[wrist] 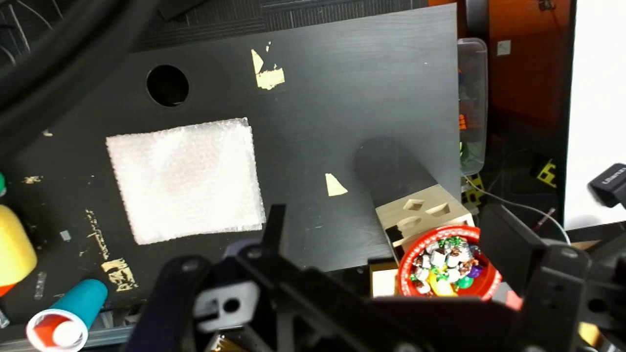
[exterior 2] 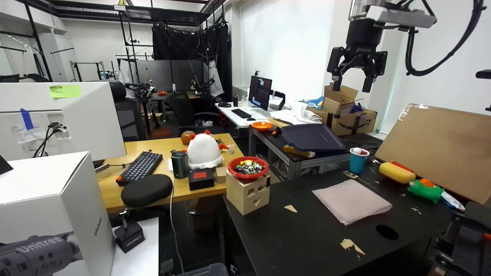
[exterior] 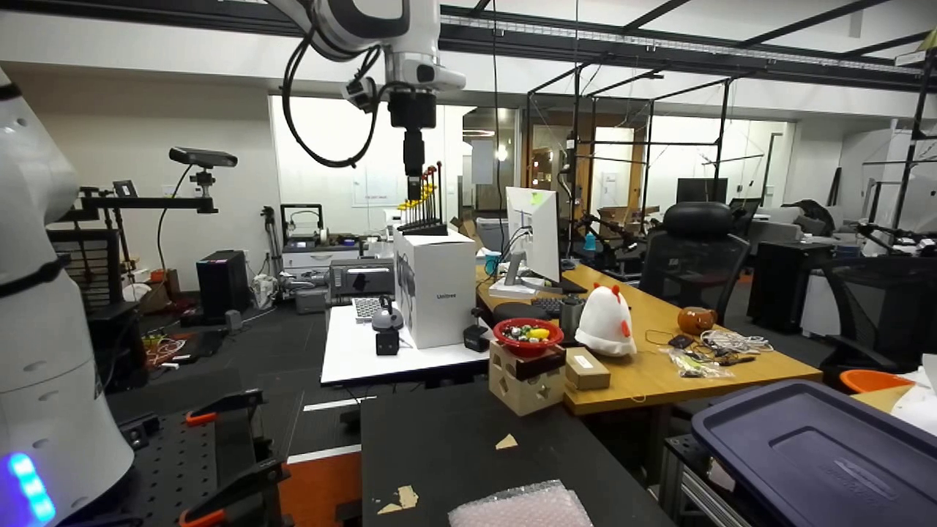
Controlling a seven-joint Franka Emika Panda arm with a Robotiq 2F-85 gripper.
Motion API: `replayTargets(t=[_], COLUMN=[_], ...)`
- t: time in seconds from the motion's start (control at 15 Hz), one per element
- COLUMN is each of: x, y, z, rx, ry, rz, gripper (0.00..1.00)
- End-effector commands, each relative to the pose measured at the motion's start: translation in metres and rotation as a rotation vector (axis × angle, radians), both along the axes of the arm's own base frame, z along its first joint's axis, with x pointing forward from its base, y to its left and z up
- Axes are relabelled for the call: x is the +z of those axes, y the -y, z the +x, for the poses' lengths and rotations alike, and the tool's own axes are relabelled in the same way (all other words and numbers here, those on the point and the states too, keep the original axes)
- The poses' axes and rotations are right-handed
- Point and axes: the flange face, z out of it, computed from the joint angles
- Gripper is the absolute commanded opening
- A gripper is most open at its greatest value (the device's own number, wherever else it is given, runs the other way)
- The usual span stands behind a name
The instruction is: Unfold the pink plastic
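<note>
Hangs high above the black surface [exterior 2: 291,245] with the claw [exterior 2: 351,86] spread apart. Looks down on the pink plastic [exterior 2: 353,201], flat on that surface near a blue cup [exterior 2: 358,163] and well apart from a red bowl [exterior 2: 248,178].

Pink bubble-patterned plastic [exterior 2: 353,201], black table [exterior 2: 291,241], red bowl [exterior 2: 248,177]
</note>
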Motion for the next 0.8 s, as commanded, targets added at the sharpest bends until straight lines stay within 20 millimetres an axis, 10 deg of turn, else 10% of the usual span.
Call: replayTargets(t=[0.0, 0.73], x=[-0.019, -0.133], y=[0.017, 0.079], z=[0.028, 0.065], rx=[-0.075, -0.3], ry=[-0.012, -0.116], rz=[-0.022, 0.115], gripper=[1.0, 1.0])
